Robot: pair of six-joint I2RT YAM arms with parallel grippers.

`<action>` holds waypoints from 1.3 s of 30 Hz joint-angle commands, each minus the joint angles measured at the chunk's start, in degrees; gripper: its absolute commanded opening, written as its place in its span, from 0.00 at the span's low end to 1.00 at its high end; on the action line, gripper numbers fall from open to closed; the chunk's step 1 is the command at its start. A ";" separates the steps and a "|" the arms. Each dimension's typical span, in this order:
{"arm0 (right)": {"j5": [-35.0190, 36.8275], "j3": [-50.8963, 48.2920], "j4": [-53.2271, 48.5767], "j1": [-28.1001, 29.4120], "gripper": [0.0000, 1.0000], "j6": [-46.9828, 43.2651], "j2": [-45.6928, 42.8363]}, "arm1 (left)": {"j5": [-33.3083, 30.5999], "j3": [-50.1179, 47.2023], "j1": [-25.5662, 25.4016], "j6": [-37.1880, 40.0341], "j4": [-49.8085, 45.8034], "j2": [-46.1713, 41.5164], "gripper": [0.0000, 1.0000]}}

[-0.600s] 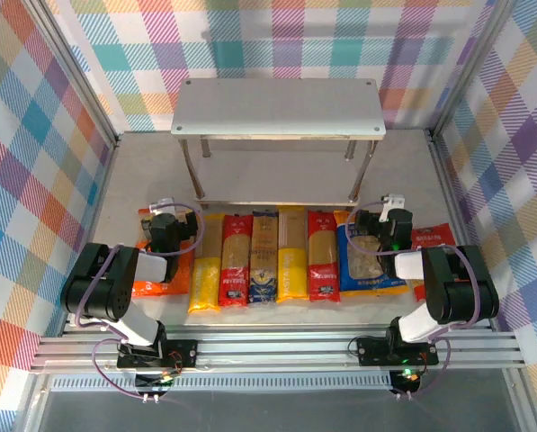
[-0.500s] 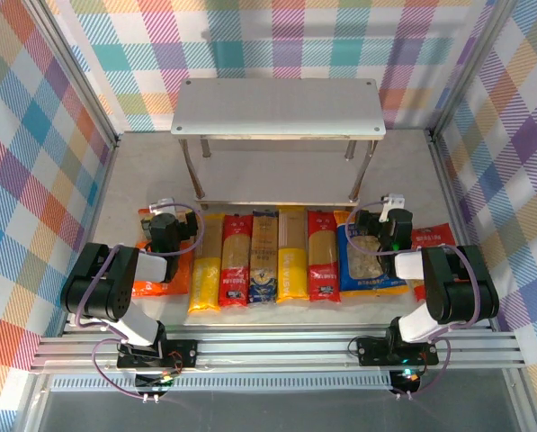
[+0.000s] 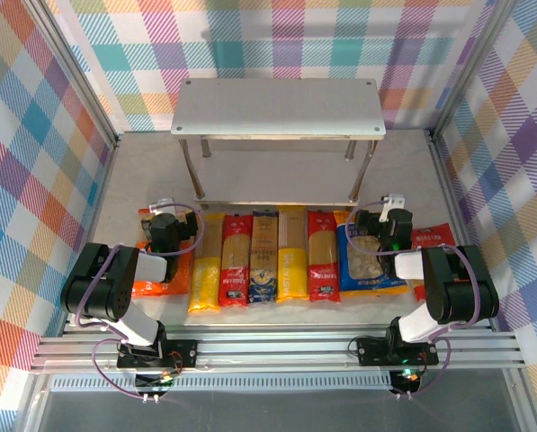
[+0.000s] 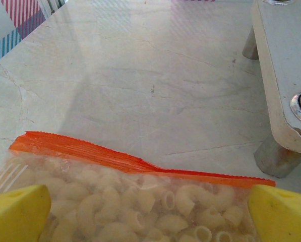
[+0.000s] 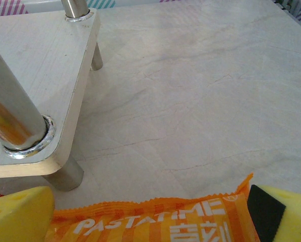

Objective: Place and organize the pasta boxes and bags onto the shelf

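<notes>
Pale bench (image 3: pixel 142 175), shelf (image 3: pixel 277 106) ahead: with left gripper (image 4: pixel 149 214) and right gripper (image 5: pixel 153 214) gaping empty, sink onto orange bag (image 4: pixel 130 196) squarely, pinch below the seal, lift clear.

One camera looks down from above and behind me, while both wrist cameras face forward, low and close over pasta bags (image 4: pixel 140 206); all catch the shelf (image 3: pixel 277 106).
</notes>
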 commanded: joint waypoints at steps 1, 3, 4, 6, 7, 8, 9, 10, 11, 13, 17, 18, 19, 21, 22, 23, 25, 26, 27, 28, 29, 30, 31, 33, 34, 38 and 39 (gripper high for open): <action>0.39 1.42 1.91 -0.31 0.99 -0.78 0.35 | -0.15 0.96 -0.39 0.22 2.48 0.55 1.00; 0.39 1.40 1.91 -0.28 0.99 -0.73 0.32 | -0.15 0.99 -0.39 0.20 2.38 0.55 1.00; 0.39 1.38 1.91 -0.30 0.99 -0.67 0.40 | -0.15 0.96 -0.37 0.21 2.38 0.55 1.00; 0.39 1.46 1.82 -0.32 0.99 -0.70 0.43 | -0.11 0.96 -0.47 0.13 2.38 0.55 1.00; 0.39 1.46 1.82 -0.28 0.99 -0.66 0.43 | -0.08 1.04 -0.43 0.16 2.30 0.55 1.00; 0.35 1.46 1.82 -0.28 0.99 -0.70 0.40 | 0.00 1.06 -0.38 0.14 2.26 0.55 1.00; 0.31 1.46 1.73 -0.33 0.99 -0.68 0.42 | 0.30 1.13 -0.34 0.13 2.10 0.55 1.00; 0.22 1.53 1.65 -0.29 0.97 -0.67 0.43 | 0.90 1.29 -0.06 -0.02 1.80 0.49 1.00; 0.22 1.51 1.64 -0.42 0.92 -0.61 0.40 | 1.59 1.36 0.27 -0.13 1.45 0.47 1.00; 0.05 1.51 1.64 -0.43 0.85 -0.59 0.41 | 2.96 1.58 0.92 -0.39 0.95 0.36 1.00; -0.16 2.49 -1.65 -0.40 0.78 -0.55 -1.15 | 3.79 3.81 0.90 0.16 -5.10 -2.48 0.85; -0.33 2.41 -0.78 -0.30 0.76 -1.13 -0.91 | 3.67 6.25 0.85 0.24 -12.09 -5.05 0.79; -0.39 2.44 -1.31 -0.31 0.75 -1.00 -1.15 | 2.92 9.03 0.80 0.07 -18.57 -7.45 0.74; -0.31 2.25 -0.95 -0.26 0.74 -1.17 -1.23 | 2.09 11.76 0.35 -1.12 -24.96 -12.62 0.71; -0.31 2.21 -0.65 -0.13 0.74 -1.20 -1.07 | 1.41 12.79 -0.28 -2.34 -27.58 -15.77 0.71; -0.31 2.42 -1.14 -0.13 0.73 -1.16 -1.07 | 1.18 13.50 -1.14 -3.09 -29.61 -18.43 0.71; -0.32 2.48 -1.30 -0.13 0.73 -1.11 -1.08 | -0.88 15.72 -4.12 -5.00 -35.81 -23.74 0.72; -0.32 2.56 -1.22 -0.19 0.73 -1.20 -1.07 | -1.82 16.61 -5.65 -5.87 -38.93 -25.61 0.72; -0.36 2.39 -1.12 -0.12 0.71 -1.22 -1.13 | -3.23 17.52 -7.56 -7.61 -41.98 -28.06 0.73; -0.40 2.19 -0.85 -0.10 0.70 -1.38 -1.28 | -3.80 17.83 -9.50 -9.03 -44.90 -30.48 0.73; -0.44 2.04 -0.60 0.06 0.69 -1.64 -1.48 | -3.90 17.55 -11.43 -9.52 -46.49 -32.51 0.73; -0.40 1.91 -0.51 0.25 0.68 -2.03 -1.71 | -5.08 17.04 -14.04 -10.22 -48.21 -34.67 0.73; -0.12 1.99 -0.91 0.58 0.68 -2.25 -2.20 | -6.31 16.51 -16.69 -10.66 -49.87 -36.66 0.73; 2.36 4.81 -8.55 1.04 0.69 -1.69 -5.56 | -8.75 15.50 -21.06 -12.11 -52.92 -39.36 0.73; 2.29 7.41 -15.55 1.03 0.69 -1.82 -7.88 | -9.92 15.16 -22.97 -13.19 -54.93 -40.40 0.73; 0.42 12.94 -31.65 1.80 0.63 3.79 -19.05 | -12.82 13.90 -27.48 -16.39 -60.32 -42.97 0.73; 0.89 14.19 -36.94 2.73 0.63 5.91 -21.92 | -13.32 13.79 -28.14 -17.03 -61.22 -43.12 0.73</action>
